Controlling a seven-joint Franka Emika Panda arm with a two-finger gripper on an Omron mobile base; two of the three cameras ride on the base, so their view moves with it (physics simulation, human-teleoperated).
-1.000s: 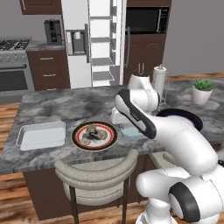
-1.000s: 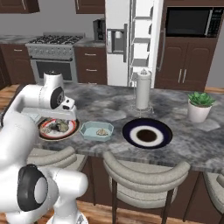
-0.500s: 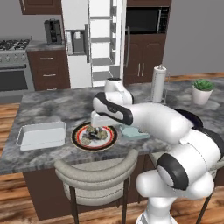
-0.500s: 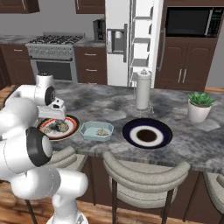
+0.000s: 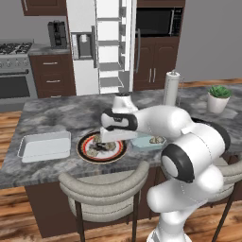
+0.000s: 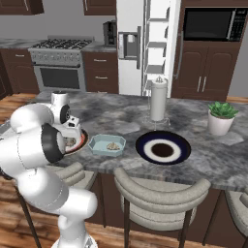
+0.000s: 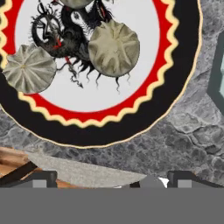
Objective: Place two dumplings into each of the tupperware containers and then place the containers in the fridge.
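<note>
So from the left on the grey marble table (image 5: 56, 118): the bigger translucent white tupperware tub (image 5: 45, 145) sits near the edge, then a round plate (image 5: 101, 149) with a black rim and red-yellow zigzag border. The gripper (image 5: 108, 141) hangs right over that plate with its jaws spread wide, holding nothing. The hand view looks straight down at dumplings on the plate, one pleated dumpling (image 7: 114, 49) near the middle and another (image 7: 29, 69) toward the rim. Just right of the plate is the small pale teal tub (image 6: 107, 144) with one dumpling in it, then a dark blue plate (image 6: 162, 147). The fridge (image 5: 101, 45) stands open behind the table.
</note>
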